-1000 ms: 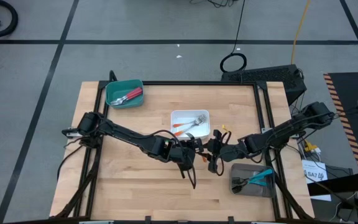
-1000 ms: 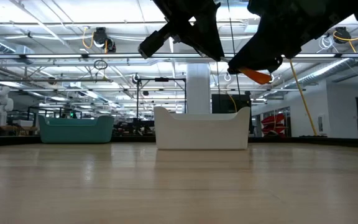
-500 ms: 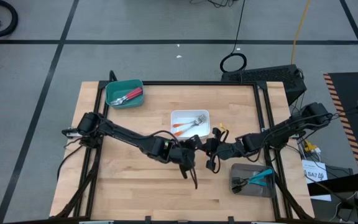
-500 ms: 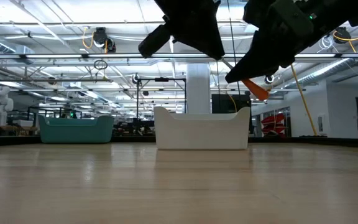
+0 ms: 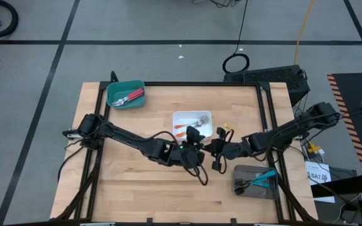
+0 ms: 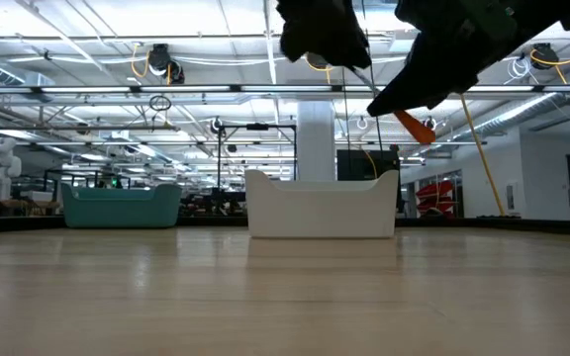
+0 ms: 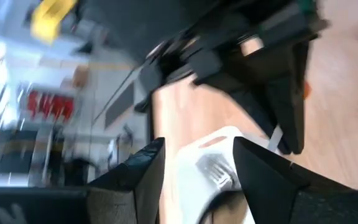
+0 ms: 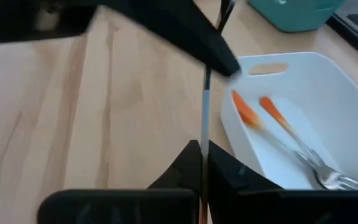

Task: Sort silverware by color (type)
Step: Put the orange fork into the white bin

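An orange-handled fork is up in the air over the table's middle, with my right gripper shut on it. Its thin metal shaft runs on toward my left gripper, which is open just in front of the white tray. I cannot tell whether the left fingers still touch the fork. Two orange-handled forks lie in the white tray. Red-handled ones lie in the teal tray. Teal-handled ones lie in the grey tray. My right gripper pinches the fork's thin metal shaft between its two fingers, coming roughly level from the table's right. The shaft runs across the fingers rather than along them. The orange handle sticks out slanting down behind the fingers. The fork is clear of the table.
All three trays sit on the wooden table, teal at the far left, white in the middle, grey at the near right. Both arms meet just in front of the white tray. Bare wood stretches along the near left.
My left gripper has swung up and toward the white tray, turning as it went. My right gripper has stayed close beside it with the orange-handled fork, which stays in the air.
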Tool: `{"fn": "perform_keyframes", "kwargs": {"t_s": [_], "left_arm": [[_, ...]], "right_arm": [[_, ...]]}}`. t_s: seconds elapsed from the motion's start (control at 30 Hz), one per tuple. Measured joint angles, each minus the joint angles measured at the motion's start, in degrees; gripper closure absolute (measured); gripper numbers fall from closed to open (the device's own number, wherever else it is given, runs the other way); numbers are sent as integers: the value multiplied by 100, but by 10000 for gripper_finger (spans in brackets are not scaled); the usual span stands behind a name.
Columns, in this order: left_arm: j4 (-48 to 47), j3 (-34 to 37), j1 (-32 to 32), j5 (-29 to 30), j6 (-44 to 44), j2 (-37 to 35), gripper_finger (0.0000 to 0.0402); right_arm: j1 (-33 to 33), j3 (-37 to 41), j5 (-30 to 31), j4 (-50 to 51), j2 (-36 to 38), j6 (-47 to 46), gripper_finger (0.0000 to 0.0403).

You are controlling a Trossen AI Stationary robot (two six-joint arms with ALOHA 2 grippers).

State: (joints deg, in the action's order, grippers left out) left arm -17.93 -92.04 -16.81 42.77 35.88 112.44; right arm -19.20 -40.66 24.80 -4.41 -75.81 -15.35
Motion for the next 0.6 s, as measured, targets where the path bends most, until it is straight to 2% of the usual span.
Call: {"fn": "perform_keyframes", "kwargs": {"t_s": [0.13,0.3,0.43,0.6], "left_arm": [[-169,-229,-233,785,-907,2,202],[-714,-801,-610,845,-1780,-19,202],[-1214,-991,-855,878,-2524,-55,202],[-1677,-904,-838,937,-3504,-66,202]], "right_arm": [[-2,0,40,518,361,-16,402],[-4,313,46,480,747,-27,402],[9,883,61,-123,1168,-39,402],[2,1358,60,-1627,1663,293,402]]}}
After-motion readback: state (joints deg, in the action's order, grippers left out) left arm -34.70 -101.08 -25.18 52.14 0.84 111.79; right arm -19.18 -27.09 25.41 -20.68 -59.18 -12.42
